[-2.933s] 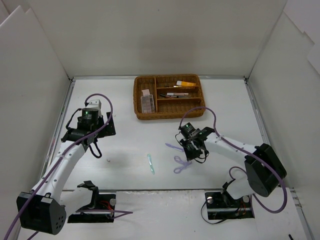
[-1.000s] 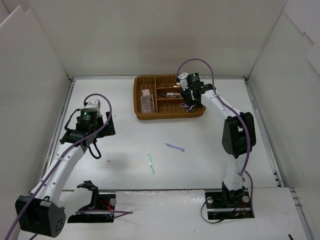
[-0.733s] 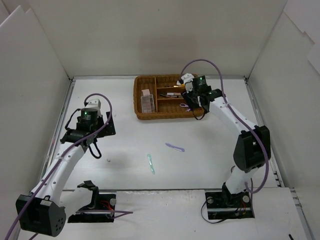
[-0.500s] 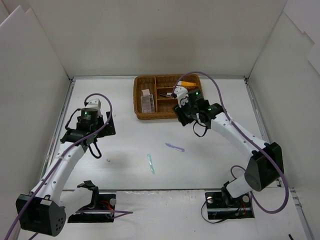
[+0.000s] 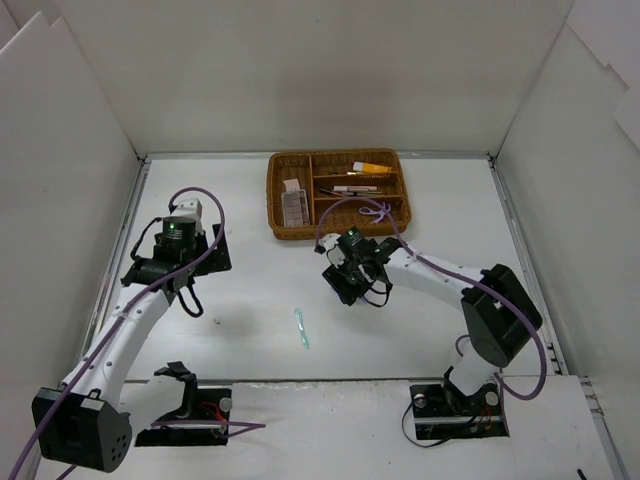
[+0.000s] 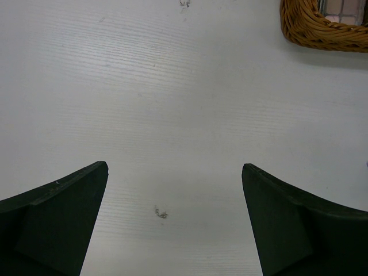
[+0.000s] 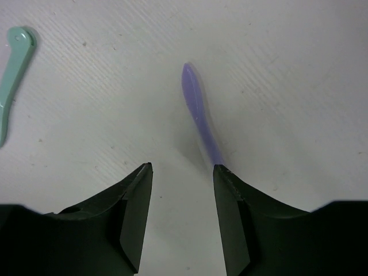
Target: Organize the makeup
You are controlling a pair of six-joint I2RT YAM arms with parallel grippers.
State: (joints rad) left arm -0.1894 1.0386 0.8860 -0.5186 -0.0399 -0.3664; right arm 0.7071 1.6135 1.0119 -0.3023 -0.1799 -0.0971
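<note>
Two robot arms bolted at the near edge of a white table (image 5: 250,290), viewed from above. At the far middle of the table, a brown wicker tray (image 5: 300,232) with dividers. In its left compartment, a pale pink compact (image 5: 291,185) behind a brown-toned palette (image 5: 294,208). In the back right compartment, an orange tube (image 5: 372,166); in the middle right one, thin pencils (image 5: 350,187); in the front right one, a lilac looped tool (image 5: 375,211).

Right gripper (image 7: 183,168) low over the table just in front of the tray, claw spread and pinching nothing. Through its wrist camera, a lilac stick-shaped tool (image 7: 198,109) flat on the table, slanting away from the gap, its near end just beside the tip of the finger on the picture's right; touching or not, hard to tell. Further left in that view, a mint tool (image 7: 11,75), well apart from the fingers. From above, the same mint tool alone on open table, between the two arms.

Left gripper (image 6: 174,167) over bare table at the left side, well apart from all makeup, claw spread wide with only white surface between the fingers. At the upper right of its wrist view, one corner of the wicker tray.
</note>
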